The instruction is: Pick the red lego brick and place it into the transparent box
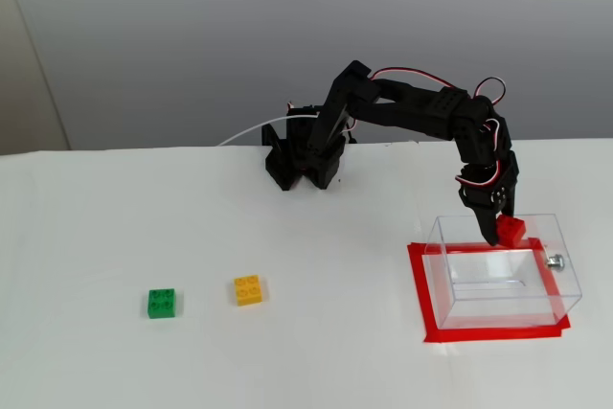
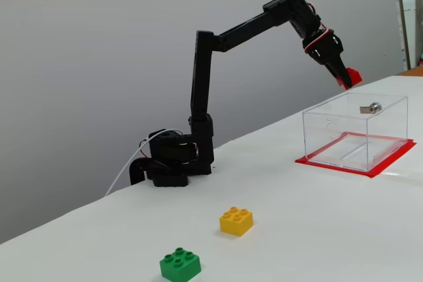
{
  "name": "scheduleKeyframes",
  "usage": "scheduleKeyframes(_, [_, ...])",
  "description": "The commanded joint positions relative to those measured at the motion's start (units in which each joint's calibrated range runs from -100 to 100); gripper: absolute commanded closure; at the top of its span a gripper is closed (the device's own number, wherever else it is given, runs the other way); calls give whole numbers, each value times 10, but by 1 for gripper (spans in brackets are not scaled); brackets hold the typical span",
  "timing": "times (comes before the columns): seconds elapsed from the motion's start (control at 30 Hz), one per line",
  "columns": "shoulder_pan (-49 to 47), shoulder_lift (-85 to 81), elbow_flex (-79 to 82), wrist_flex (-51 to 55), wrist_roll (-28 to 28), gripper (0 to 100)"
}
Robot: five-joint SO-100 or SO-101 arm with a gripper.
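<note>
Arm stretched out, hand (image 2: pixel 346 78) angled down, clamped on red lego brick (image 1: pixel 510 230), above transparent box (image 1: pixel 565 280)

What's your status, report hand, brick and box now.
Hand shut on small red lego brick. Brick held above clear plastic transparent box, not released. Box interior looks empty; nothing blocking the drop.

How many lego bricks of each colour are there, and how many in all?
Red: 1, the red lego brick held in the pincer above the transparent box
Yellow: 1, the yellow brick
Green: 1, the green brick
Total: 3
</note>
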Motion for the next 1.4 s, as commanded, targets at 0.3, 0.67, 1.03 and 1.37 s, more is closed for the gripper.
scheduleKeyframes(0.3, [-4,9,-1,-5,3,75])
scheduleKeyframes(0.67, [0,1,-4,2,3,93])
scheduleKeyframes(1.03, [63,-97,-2,20,18,99])
scheduleKeyframes(1.37, [176,-240,-1,80,70,99])
